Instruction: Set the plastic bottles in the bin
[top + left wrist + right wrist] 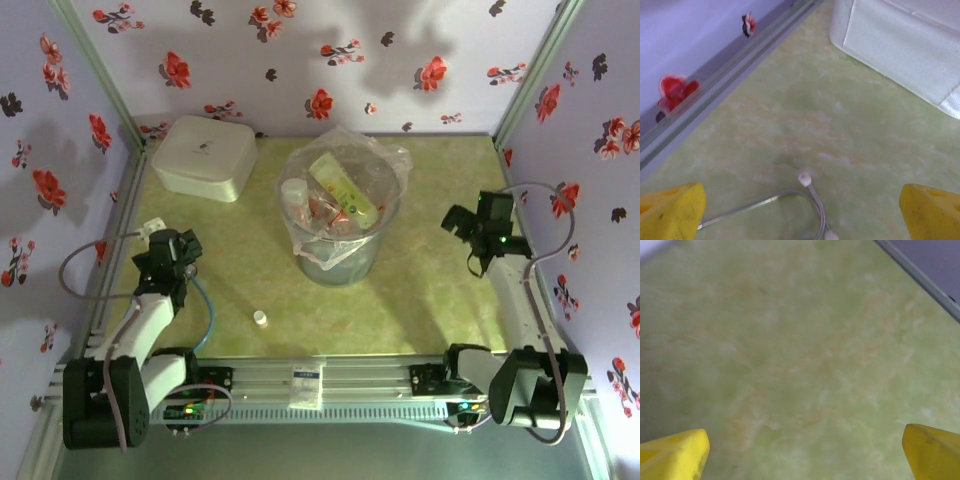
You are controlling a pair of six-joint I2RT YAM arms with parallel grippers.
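The bin [372,252], a translucent grey bucket lined with a clear bag, stands mid-table and holds several plastic bottles [330,205], one pale green among red-and-white ones. My left gripper [160,240] hangs over the table's left side, open, with nothing between its yellow fingertips [670,212]. My right gripper [462,225] is off to the bin's right, near the right wall, also open and empty; its yellow fingertips [675,455] frame bare green tabletop.
A white rounded-square lidded box [203,155] sits at the back left, its corner [900,45] in the left wrist view. A tiny white cap [260,318] lies near the front. A stethoscope curls on the table under the left gripper.
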